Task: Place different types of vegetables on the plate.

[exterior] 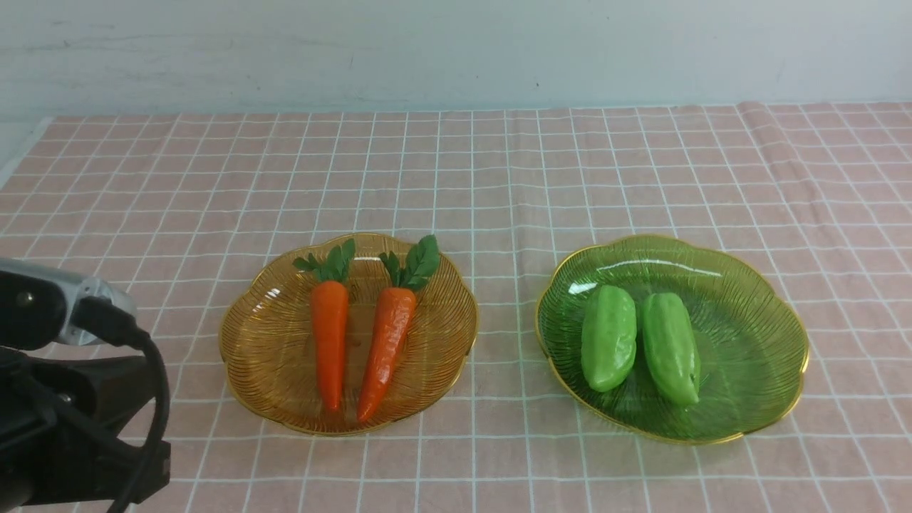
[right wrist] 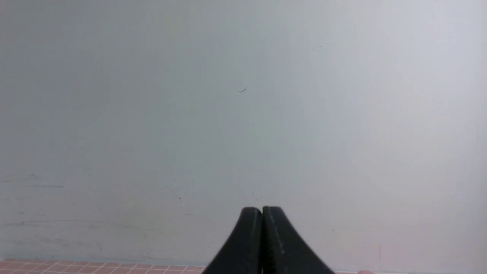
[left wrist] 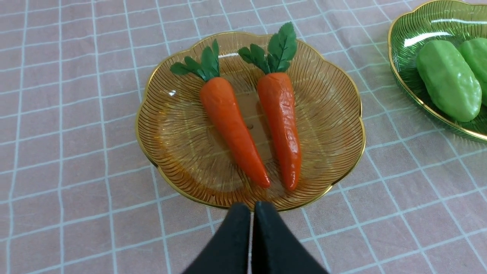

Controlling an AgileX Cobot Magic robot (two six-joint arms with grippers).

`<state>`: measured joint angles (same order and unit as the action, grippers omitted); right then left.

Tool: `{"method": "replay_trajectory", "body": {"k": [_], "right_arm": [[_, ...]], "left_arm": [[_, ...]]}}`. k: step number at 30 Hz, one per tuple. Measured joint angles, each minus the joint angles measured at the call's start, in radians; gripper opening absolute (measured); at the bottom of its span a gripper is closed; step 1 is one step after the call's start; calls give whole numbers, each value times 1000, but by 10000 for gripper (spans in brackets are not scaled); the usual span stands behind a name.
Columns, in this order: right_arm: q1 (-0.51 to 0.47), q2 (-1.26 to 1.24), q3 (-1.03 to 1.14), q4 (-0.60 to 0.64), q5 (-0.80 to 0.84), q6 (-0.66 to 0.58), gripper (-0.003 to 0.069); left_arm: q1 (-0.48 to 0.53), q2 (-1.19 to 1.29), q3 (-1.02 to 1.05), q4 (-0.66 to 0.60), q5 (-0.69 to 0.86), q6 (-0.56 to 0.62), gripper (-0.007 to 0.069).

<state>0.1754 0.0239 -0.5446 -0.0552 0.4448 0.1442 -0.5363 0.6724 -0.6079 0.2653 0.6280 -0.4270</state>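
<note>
Two orange carrots with green tops, a left one (exterior: 330, 335) and a right one (exterior: 387, 335), lie side by side on an amber glass plate (exterior: 271, 356). Two light-green ridged vegetables, a left one (exterior: 609, 336) and a right one (exterior: 671, 347), lie on a green glass plate (exterior: 755, 335). In the left wrist view the carrots (left wrist: 232, 125) (left wrist: 281, 125) and amber plate (left wrist: 171, 129) lie just ahead of my left gripper (left wrist: 252, 207), which is shut and empty near the plate's near rim. My right gripper (right wrist: 262, 210) is shut, empty, and faces the wall.
A pink checked cloth (exterior: 499, 178) covers the table up to a pale wall (exterior: 456, 50). My left arm's body (exterior: 64, 399) fills the front view's lower left corner. The green plate's edge shows in the left wrist view (left wrist: 403, 72).
</note>
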Motion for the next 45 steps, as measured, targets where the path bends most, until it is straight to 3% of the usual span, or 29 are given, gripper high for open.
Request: {"method": "replay_trajectory", "body": {"k": [5,9,14,17,22,29,45], "right_arm": [[0,0,0,0,0,0,-17],[0,0,0,0,0,0,-17],[0,0,0,0,0,0,-17],[0,0,0,0,0,0,-17],[0,0,0,0,-1,0,-17],[0,-1,0,0,-2,0,-17],[0,-1,0,0,-2,0,-17]], "left_arm": [[0,-25,20,10,-47,21,-3],[24,-143,125,-37,-188,150,-3],[202,-392,379,-225,-323,397,-3],[316,-525,505,-277,-327,462,-3],[422,-676,631,-280,-327,479,-3],[426,-685,636,-280,-247,494,-3],[426,-685,636,-280,-245,494,-3]]}}
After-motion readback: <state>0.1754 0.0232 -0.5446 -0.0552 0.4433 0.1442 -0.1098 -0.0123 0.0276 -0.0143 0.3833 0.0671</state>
